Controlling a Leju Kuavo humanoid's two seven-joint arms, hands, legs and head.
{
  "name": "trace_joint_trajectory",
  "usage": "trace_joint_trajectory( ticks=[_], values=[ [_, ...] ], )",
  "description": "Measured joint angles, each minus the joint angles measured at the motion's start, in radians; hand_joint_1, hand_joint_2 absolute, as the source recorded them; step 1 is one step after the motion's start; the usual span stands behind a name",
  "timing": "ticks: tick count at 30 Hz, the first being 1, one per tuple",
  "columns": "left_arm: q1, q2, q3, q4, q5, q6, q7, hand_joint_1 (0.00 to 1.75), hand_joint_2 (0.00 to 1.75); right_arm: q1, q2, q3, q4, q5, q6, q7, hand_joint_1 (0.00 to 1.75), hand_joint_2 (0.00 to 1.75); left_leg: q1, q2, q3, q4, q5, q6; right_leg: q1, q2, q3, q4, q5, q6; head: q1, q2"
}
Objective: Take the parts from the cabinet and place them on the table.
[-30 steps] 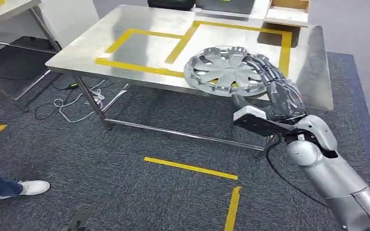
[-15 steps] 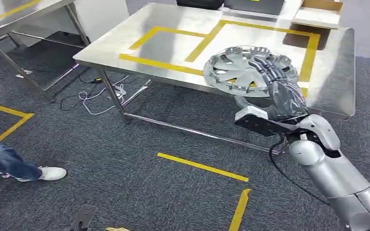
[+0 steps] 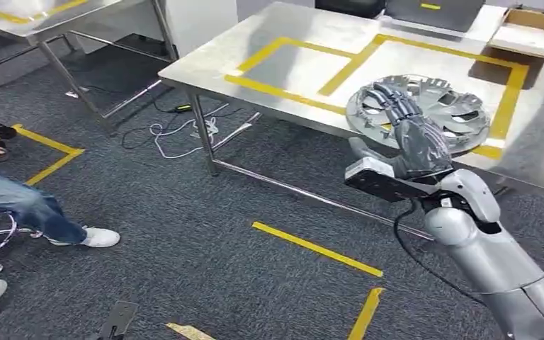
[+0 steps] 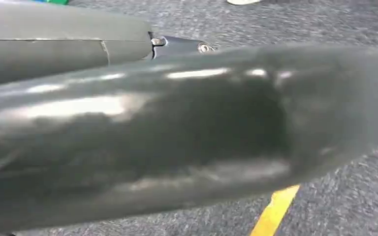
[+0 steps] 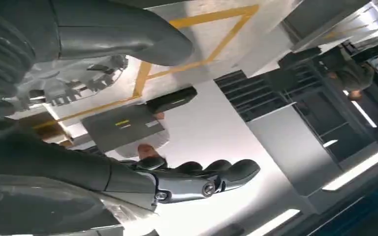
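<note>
The silver plastic hubcap (image 3: 419, 113) with its ring of clips now lies flat on the steel bench (image 3: 304, 35), inside the yellow-taped rectangle (image 3: 508, 99), and the right robot hand (image 3: 411, 138) no longer grips it. Half a second earlier the dark fingers (image 3: 391, 99) wrapped the rim on the near side; now they hang spread and empty over the disc's face, seemingly just clear of it, though the head view cannot settle whether a fingertip still brushes the rim. The whole scene has slid rightward across the frames, which reads as the camera turning rather than the bench moving. For the task, this suggests one part is delivered and the arm is free to go back to the cabinet for another.

In the right wrist view the hubcap (image 5: 74, 81) sits just beyond the thick grey thumb (image 5: 123, 37), while the fingers (image 5: 211, 179) stretch out apart from the thumb with nothing between them.

The left robot hand cannot be judged: the left wrist view is a blur of dark casing over grey carpet (image 4: 334, 196). The far right end of the bench is cut off. A seated person's jeans and white shoe (image 3: 99, 237) edge in well to the left of the robot hand.
</note>
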Motion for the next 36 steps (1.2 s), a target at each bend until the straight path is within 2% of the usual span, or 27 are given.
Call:
trace_joint_trajectory(
  ticks=[1, 4, 5, 6, 7, 8, 10, 11, 12, 14, 15, 16, 17, 20, 21, 22, 24, 25, 26, 27, 28, 29, 30, 31, 32, 34, 36],
  values=[
    [-0.002, 0.0, 0.0, 0.0, 0.0, 0.0, 0.0, 0.0, 0.0, -0.001, 0.0, 0.0, 0.0, 0.0, 0.0, 0.0, 0.0, 1.75, -0.006, -0.007, -0.009, 0.006, 0.001, -0.007, -0.004, 0.032, 0.023, -0.024, -0.011, -0.001, -0.002, 0.0],
    [0.002, 0.0, 0.0, 0.0, 0.0, 0.0, 0.0, 0.0, 0.0, 0.001, -0.002, 0.001, -0.003, 0.001, 0.0, 0.0, 0.0, 1.75, 0.005, -0.031, -0.02, 0.001, 0.014, -0.027, 0.003, 0.01, 0.015, -0.025, -0.009, -0.006, -0.001, 0.0],
    [0.003, 0.001, 0.0, 0.0, 0.0, 0.0, 0.0, 0.0, 0.0, 0.0, -0.002, 0.001, -0.003, 0.002, 0.0, 0.0, 0.0, 1.75, 0.001, -0.04, -0.022, 0.0, 0.017, -0.034, -0.002, 0.001, 0.018, -0.034, -0.003, -0.015, -0.002, 0.0],
    [0.004, 0.003, 0.0, 0.0, 0.0, 0.0, 0.0, 0.0, 0.0, -0.003, -0.002, 0.0, -0.005, 0.002, 0.0, 0.0, 0.0, 1.75, 0.0, -0.018, -0.027, 0.013, 0.0, -0.035, -0.006, -0.015, 0.022, -0.042, 0.003, -0.022, -0.002, 0.0],
    [0.003, 0.002, 0.0, 0.0, 0.0, 0.0, 0.0, 0.0, 0.0, -0.004, -0.002, 0.0, -0.006, 0.002, -0.001, 0.0, 0.0, 1.75, -0.002, 0.015, -0.044, 0.057, -0.035, -0.04, -0.006, -0.021, 0.023, -0.044, 0.004, -0.027, -0.01, 0.0],
    [0.001, 0.002, 0.0, 0.0, 0.001, 0.0, 0.0, 0.0, 0.0, -0.003, -0.002, 0.0, -0.006, 0.003, 0.0, -0.001, 0.0, 1.75, 0.001, 0.034, -0.075, 0.132, -0.078, -0.046, -0.005, -0.033, 0.022, -0.044, 0.003, -0.029, -0.012, 0.0],
    [0.001, 0.001, 0.0, 0.0, 0.0, 0.0, 0.0, 0.0, 0.0, 0.0, -0.002, 0.0, -0.007, 0.003, 0.0, 0.0, 0.0, 1.75, 0.004, 0.047, -0.136, 0.282, -0.141, -0.052, -0.002, -0.054, 0.021, -0.044, 0.002, -0.031, -0.011, 0.0],
    [0.002, 0.001, 0.0, 0.0, 0.001, 0.0, 0.0, 0.0, 0.0, 0.0, -0.002, 0.001, -0.007, 0.004, 0.0, 0.0, 0.0, 1.75, 0.005, 0.048, -0.145, 0.311, -0.144, -0.055, -0.002, -0.064, 0.021, -0.043, 0.002, -0.031, -0.011, 0.0],
    [0.003, 0.001, 0.0, 0.0, 0.001, 0.0, 0.0, 0.0, 0.0, 0.0, -0.002, 0.001, -0.007, 0.005, 0.0, -0.001, 0.0, 1.75, 0.006, 0.049, -0.131, 0.29, -0.124, -0.055, -0.002, -0.073, 0.021, -0.043, 0.002, -0.03, -0.012, 0.0],
    [0.002, 0.002, 0.0, 0.0, 0.002, 0.0, 0.0, 0.0, 0.0, -0.001, -0.002, 0.001, -0.009, 0.006, 0.0, -0.001, 0.0, 1.75, 0.006, 0.059, -0.048, 0.136, -0.045, -0.053, -0.002, -0.091, 0.024, -0.042, 0.0, -0.028, -0.011, 0.0],
    [0.002, 0.003, 0.0, 0.0, 0.002, 0.0, 0.0, 0.0, 0.0, -0.001, -0.002, 0.001, -0.01, 0.007, 0.0, -0.001, 0.0, 1.75, 0.005, 0.082, 0.0, 0.046, -0.01, -0.05, -0.002, -0.099, 0.026, -0.041, -0.002, -0.024, -0.012, 0.0],
    [0.0, 0.003, 0.0, 0.0, 0.002, 0.0, 0.0, 0.0, 0.0, -0.001, -0.002, 0.001, -0.013, 0.008, 0.0, -0.002, 0.0, 1.75, -0.006, 0.116, 0.024, 0.004, -0.023, -0.046, 0.007, -0.105, 0.025, -0.039, -0.005, -0.019, -0.012, 0.0],
    [-0.001, 0.003, 0.0, 0.0, 0.002, 0.0, 0.0, 0.0, 0.0, -0.003, -0.003, 0.0, -0.014, 0.008, 0.0, -0.002, 0.0, 1.75, -0.004, 0.108, 0.019, -0.003, -0.018, -0.035, 0.009, -0.111, 0.022, -0.035, -0.006, -0.016, -0.011, 0.0],
    [0.003, 0.003, 0.0, 0.0, 0.002, 0.0, 0.0, 0.0, 0.0, -0.002, -0.003, 0.0, -0.019, 0.009, 0.0, -0.002, 0.0, 1.75, -0.007, 0.086, 0.013, -0.003, -0.016, -0.019, 0.009, -0.134, 0.026, -0.037, -0.008, -0.003, -0.013, 0.0],
    [0.002, 0.002, 0.0, 0.0, 0.002, 0.0, 0.0, 0.0, 0.0, -0.002, -0.004, 0.0, -0.023, 0.01, 0.0, -0.002, 0.0, 1.75, 0.001, 0.08, 0.017, -0.009, -0.011, -0.011, 0.004, -0.119, 0.012, -0.03, -0.02, 0.005, -0.013, 0.0],
    [0.001, 0.002, 0.0, 0.0, 0.002, 0.0, 0.0, 0.0, 0.0, -0.004, -0.004, 0.0, -0.023, 0.01, 0.0, -0.003, 0.0, 1.75, 0.003, 0.073, 0.017, -0.01, -0.01, -0.008, 0.003, -0.081, 0.001, 0.002, -0.044, 0.01, -0.008, 0.0],
    [-0.002, 0.004, 0.0, 0.0, 0.002, 0.0, 0.0, 0.0, 0.0, -0.002, -0.008, 0.0, -0.024, 0.011, 0.0, -0.003, 0.0, 1.75, 0.003, 0.058, 0.014, -0.01, -0.008, 0.0, 0.0, -0.05, -0.075, 0.166, -0.119, 0.014, -0.008, 0.0],
    [-0.002, 0.004, 0.0, 0.0, 0.002, 0.0, 0.0, 0.0, 0.0, 0.001, -0.008, 0.0, -0.024, 0.011, -0.001, -0.003, 0.0, 1.75, 0.002, 0.049, 0.013, -0.009, -0.008, 0.0, 0.0, -0.047, -0.115, 0.242, -0.146, 0.016, -0.007, 0.0],
    [0.0, 0.004, 0.0, 0.0, 0.002, 0.0, 0.0, 0.0, 0.0, 0.005, -0.009, 0.0, -0.024, 0.011, -0.002, -0.003, 0.0, 1.75, 0.002, 0.039, 0.013, -0.009, -0.008, 0.0, 0.0, -0.046, -0.143, 0.291, -0.154, 0.017, -0.008, 0.0],
    [0.001, 0.004, 0.0, 0.0, 0.002, 0.0, 0.0, 0.0, 0.0, 0.008, -0.009, 0.0, -0.024, 0.011, -0.002, -0.003, 0.0, 1.75, 0.002, 0.031, 0.013, -0.009, -0.008, 0.0, 0.0, -0.045, -0.143, 0.282, -0.135, 0.017, -0.008, 0.0],
    [0.001, 0.005, 0.0, 0.0, 0.003, 0.0, 0.0, 0.0, 0.0, 0.008, -0.009, 0.0, -0.025, 0.011, -0.002, -0.003, 0.0, 1.75, 0.002, 0.021, 0.014, -0.007, -0.008, 0.0, -0.001, -0.044, -0.12, 0.228, -0.093, 0.015, -0.007, 0.0],
    [0.0, 0.005, 0.0, 0.0, 0.003, 0.0, -0.001, 0.0, 0.0, 0.007, -0.01, -0.002, -0.026, 0.011, -0.002, -0.003, 0.0, 1.75, 0.003, 0.011, 0.015, -0.006, -0.009, 0.0, -0.001, -0.04, -0.081, 0.143, -0.044, 0.011, -0.008, 0.0],
    [-0.001, 0.004, 0.0, 0.0, 0.003, 0.0, -0.002, 0.0, 0.0, 0.007, -0.01, -0.005, -0.03, 0.011, -0.003, -0.003, 0.0, 1.75, 0.003, 0.001, 0.016, -0.004, -0.01, -0.003, -0.004, -0.021, -0.031, 0.038, 0.005, 0.009, -0.007, 0.0],
    [-0.001, 0.004, 0.0, 0.0, 0.004, 0.0, -0.002, 0.0, 0.0, 0.005, -0.01, -0.008, -0.031, 0.011, -0.003, -0.003, 0.0, 1.75, 0.001, -0.007, 0.013, -0.002, -0.011, -0.006, -0.007, 0.016, -0.006, -0.008, 0.001, 0.007, -0.008, 0.0],
    [-0.003, 0.005, 0.0, 0.0, 0.005, 0.0, -0.003, 0.0, 0.0, 0.004, -0.01, -0.008, -0.032, 0.012, -0.003, -0.003, 0.0, 1.75, -0.001, -0.015, 0.005, 0.006, -0.011, -0.012, -0.009, 0.016, 0.011, -0.031, -0.003, 0.006, -0.009, 0.0],
    [0.0, 0.005, 0.0, 0.0, 0.005, 0.0, -0.003, 0.0, 0.0, 0.006, -0.01, -0.008, -0.034, 0.012, -0.004, -0.002, 0.0, 1.75, 0.005, -0.028, -0.002, 0.0, -0.003, -0.024, -0.005, 0.004, 0.005, -0.021, -0.004, 0.002, -0.008, 0.0],
    [0.002, 0.01, 0.0, 0.0, 0.006, 0.001, -0.003, 0.0, 0.0, 0.004, -0.011, -0.008, -0.039, 0.012, -0.004, -0.003, 0.0, 1.75, 0.003, -0.035, -0.006, 0.004, -0.009, -0.034, -0.014, -0.016, 0.01, -0.034, 0.004, -0.012, -0.008, 0.0]
  ],
)
